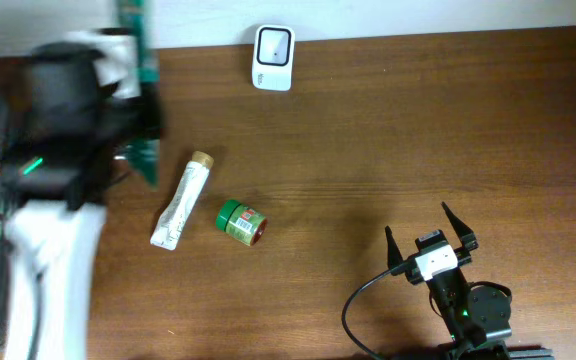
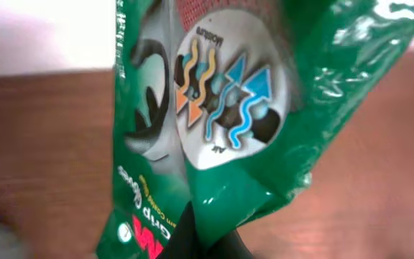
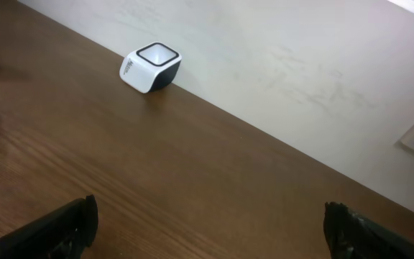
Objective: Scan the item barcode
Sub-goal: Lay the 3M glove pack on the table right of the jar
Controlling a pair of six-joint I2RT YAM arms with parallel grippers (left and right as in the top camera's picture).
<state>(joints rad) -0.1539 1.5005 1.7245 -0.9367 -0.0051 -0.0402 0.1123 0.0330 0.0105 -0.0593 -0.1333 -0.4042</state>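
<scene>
While the left gripper [image 1: 133, 125] is clamped shut on a green package [image 1: 149, 160], it holds that package above the far left part of the surface [image 1: 388, 130], close to the back wall. From overhead the package shows edge-on, as a thin green strip running front to back. In the left wrist view its glossy face fills the frame, with a round grey emblem of orange and blue wavy arrows and some white lettering lower down. The white scanner [image 1: 273, 57] sits at the back edge of the surface, well to the right of the package. A pale tube [image 1: 182, 202] and a small green jar [image 1: 240, 222] lie side by side near the middle. The right gripper [image 1: 416, 220] rests at the front right, jaws spread wide, gripping nothing.
</scene>
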